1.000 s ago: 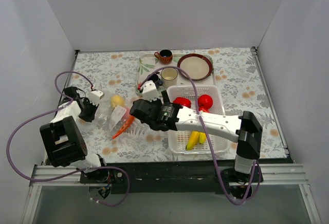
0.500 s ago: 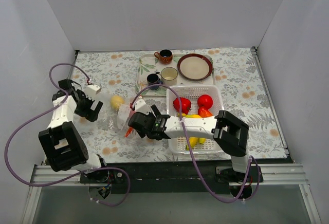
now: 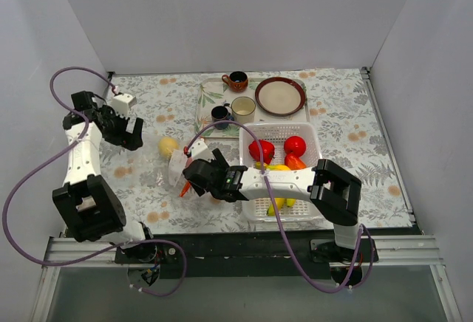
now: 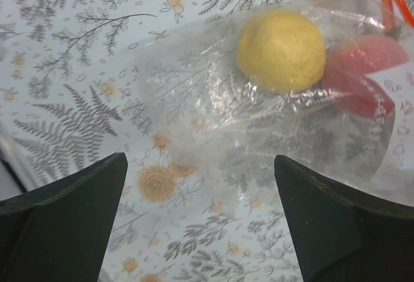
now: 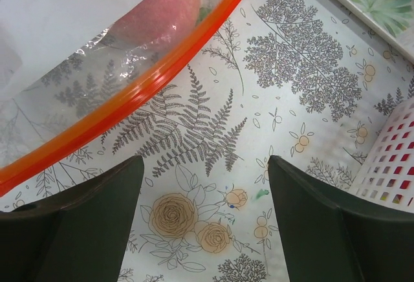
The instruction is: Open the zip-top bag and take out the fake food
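The zip-top bag [image 3: 159,168] lies flat on the flowered cloth, left of centre. Inside it are a yellow lemon [image 4: 280,49] and a pink peach [image 4: 362,75]. In the right wrist view its orange zip strip [image 5: 129,94] runs slantwise over the peach [image 5: 155,10], beside a white label. My left gripper [image 3: 134,136] hovers open above and to the left of the bag, holding nothing; the bag's closed end shows beyond its fingers [image 4: 65,217]. My right gripper [image 3: 189,180] stands open just beside the zip strip, with only cloth between its fingers [image 5: 330,224].
A white slotted basket [image 3: 307,131] to the right of the bag holds red fruits [image 3: 260,149] and yellow bananas [image 3: 277,204]. Behind it a tray [image 3: 207,93] carries cups, and a brown-rimmed plate [image 3: 280,95] sits on it. White walls close in three sides.
My left gripper has opened, let go of the bag and drawn back up to the left. My right arm has swung down to the bag's mouth, and its jaws have narrowed slightly.
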{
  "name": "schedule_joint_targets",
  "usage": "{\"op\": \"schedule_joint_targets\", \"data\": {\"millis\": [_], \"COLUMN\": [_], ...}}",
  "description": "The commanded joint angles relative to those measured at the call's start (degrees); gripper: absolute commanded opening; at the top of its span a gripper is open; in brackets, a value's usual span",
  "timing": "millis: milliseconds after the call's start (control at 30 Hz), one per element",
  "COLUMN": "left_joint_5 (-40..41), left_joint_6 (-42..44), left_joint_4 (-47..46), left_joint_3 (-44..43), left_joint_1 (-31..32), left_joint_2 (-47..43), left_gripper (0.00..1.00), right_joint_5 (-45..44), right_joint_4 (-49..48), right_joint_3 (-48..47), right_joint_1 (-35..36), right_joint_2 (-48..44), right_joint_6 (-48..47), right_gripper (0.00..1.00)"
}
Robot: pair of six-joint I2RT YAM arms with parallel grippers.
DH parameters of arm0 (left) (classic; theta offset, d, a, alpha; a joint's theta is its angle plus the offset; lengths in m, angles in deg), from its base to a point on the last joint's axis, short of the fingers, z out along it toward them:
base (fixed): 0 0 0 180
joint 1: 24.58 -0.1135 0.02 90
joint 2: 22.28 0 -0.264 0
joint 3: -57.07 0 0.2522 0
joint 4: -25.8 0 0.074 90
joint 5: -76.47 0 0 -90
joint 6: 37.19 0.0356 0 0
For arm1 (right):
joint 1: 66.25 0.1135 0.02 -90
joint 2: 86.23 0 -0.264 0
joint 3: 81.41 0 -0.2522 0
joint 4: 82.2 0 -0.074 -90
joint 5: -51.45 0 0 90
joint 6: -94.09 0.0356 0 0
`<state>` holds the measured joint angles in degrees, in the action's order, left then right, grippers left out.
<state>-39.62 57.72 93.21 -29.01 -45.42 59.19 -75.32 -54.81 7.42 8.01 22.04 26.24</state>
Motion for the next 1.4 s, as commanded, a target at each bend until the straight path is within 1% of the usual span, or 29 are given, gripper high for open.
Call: {"op": "schedule_joint_targets", "data": {"millis": [0,133,200,233,367,400,433,500,600,733,867,1000,1167,1233,1267,1367], "left_joint_5": [-5.6,-7.2,-6.0,-5.4,0.0,4.4,7.2,11.6,15.3,18.2,19.4,20.5,21.7,21.5,21.2,20.2], "left_joint_6": [-12.7,-16.2,-18.1,-18.8,-21.1,-22.4,-22.7,-22.9,-22.8,-22.0,-21.5,-20.0,-16.2,-15.3,-14.9,-14.1], "left_joint_4": [-7.1,-9.2,-10.9,-13.4,-19.7,-21.2,-24.0,-25.4,-28.9,-31.3,-31.8,-32.7,-33.2,-33.3,-33.3,-32.5], "left_joint_3": [2.3,3.1,4.2,4.7,7.5,8.7,9.2,10.1,11.6,13.2,13.9,15.4,17.7,18.4,18.8,18.8], "left_joint_1": [0.7,1.4,1.8,1.8,2.7,3.2,4.1,4.8,6.1,8.3,9.3,10.0,9.9,10.0,10.0,10.0], "left_joint_2": [5.4,9.8,10.5,10.5,11.0,11.3,11.5,12.7,13.4,14.0,15.5,16.3,16.2,15.7,15.2,15.0], "left_gripper": [0.98,0.98,0.98,0.98,0.98,0.98,0.98,0.98,0.98,0.98,0.98,0.98,0.98,0.98,0.98,0.98], "right_joint_5": [0.0,0.2,0.6,0.7,1.4,1.6,2.1,3.0,3.8,5.0,6.9,7.9,9.0,10.9,11.7,14.7], "right_joint_4": [-2.2,-3.1,-3.4,-3.5,-3.9,-4.3,-4.7,-5.5,-7.0,-8.6,-9.8,-11.3,-12.0,-13.1,-15.2,-17.1], "right_joint_3": [-1.0,-0.4,-0.6,-0.8,-1.9,-2.0,-2.1,-2.1,-2.3,-3.6,-5.0,-6.0,-5.0,-4.0,-3.9,-5.4], "right_joint_1": [-0.3,-0.7,-1.0,-1.1,-1.4,-1.5,-1.5,-1.6,-1.6,-1.8,-2.7,-3.9,-6.1,-7.0,-7.2,-7.2], "right_joint_2": [-2.0,-2.7,-2.6,-2.4,-1.7,-1.6,-1.5,-1.1,-0.5,0.8,2.3,4.3,5.2,4.9,4.9,5.5], "right_joint_6": [-1.0,-1.6,-1.6,-1.6,-2.0,-2.3,-2.5,-3.1,-3.6,-4.8,-5.7,-6.5,-6.6,-6.9,-7.3,-9.5], "right_gripper": [0.84,0.82,0.82,0.82,0.81,0.81,0.81,0.81,0.80,0.80,0.80,0.85,0.86,0.86,0.86,0.87]}}
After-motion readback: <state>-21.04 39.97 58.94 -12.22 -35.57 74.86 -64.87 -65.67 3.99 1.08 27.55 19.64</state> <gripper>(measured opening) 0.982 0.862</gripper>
